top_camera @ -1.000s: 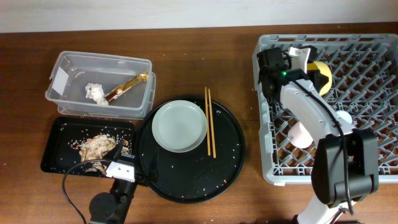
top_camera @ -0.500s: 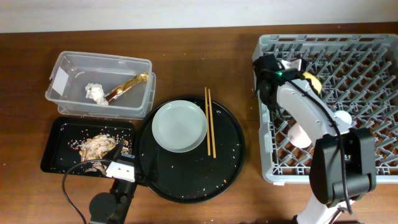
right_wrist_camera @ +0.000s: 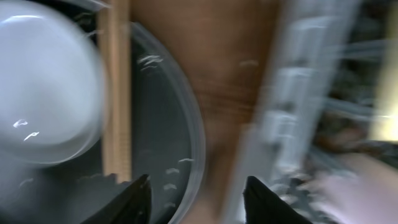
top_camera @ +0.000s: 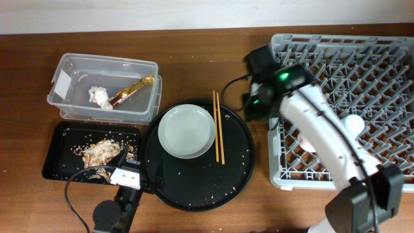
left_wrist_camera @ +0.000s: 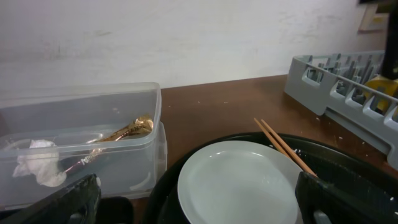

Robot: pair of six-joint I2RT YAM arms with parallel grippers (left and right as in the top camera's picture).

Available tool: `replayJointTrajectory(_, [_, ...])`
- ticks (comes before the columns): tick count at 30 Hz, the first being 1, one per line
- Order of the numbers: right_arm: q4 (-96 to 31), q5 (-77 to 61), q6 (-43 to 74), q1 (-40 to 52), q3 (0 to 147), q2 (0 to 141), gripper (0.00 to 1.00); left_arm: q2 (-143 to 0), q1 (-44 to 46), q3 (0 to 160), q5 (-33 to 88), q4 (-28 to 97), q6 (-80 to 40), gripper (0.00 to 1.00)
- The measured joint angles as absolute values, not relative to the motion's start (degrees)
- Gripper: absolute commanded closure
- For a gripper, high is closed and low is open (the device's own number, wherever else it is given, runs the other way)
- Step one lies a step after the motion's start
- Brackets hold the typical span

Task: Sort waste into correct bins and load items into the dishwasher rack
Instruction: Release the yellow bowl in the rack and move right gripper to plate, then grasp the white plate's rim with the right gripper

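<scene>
Swinging out of the dishwasher rack (top_camera: 388,58), our right gripper (top_camera: 253,107) now hangs over the round black tray's (top_camera: 239,168) right rim, fingers spread and empty. The two chopsticks (top_camera: 218,126) lie on that tray beside the plate (top_camera: 187,131); we judge they come next. Bare wood between tray and rack leaves room. Our left gripper (left_wrist_camera: 199,205) waits, unclenched, at the tray's left rim.

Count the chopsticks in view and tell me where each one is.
2. Both chopsticks lie side by side on the round black tray, beside the plate, on its rack side. No others show, though the right arm hides part of the rack.
</scene>
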State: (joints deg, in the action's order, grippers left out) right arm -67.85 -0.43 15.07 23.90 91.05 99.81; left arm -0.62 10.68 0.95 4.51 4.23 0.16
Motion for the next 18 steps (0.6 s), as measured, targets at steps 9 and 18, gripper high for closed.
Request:
replayJointTrajectory(9, [-36.5,-6.8,21.9,34.2,68.2,104.6,0.65,-0.6,10.7,1.0,4.5,4.2,0.2,0.01])
replayJointTrajectory(18, [-32.9,-2.5,21.8,33.3,67.9,110.0,0.73,-0.6,10.7,1.0,4.5,4.2,0.2,0.01])
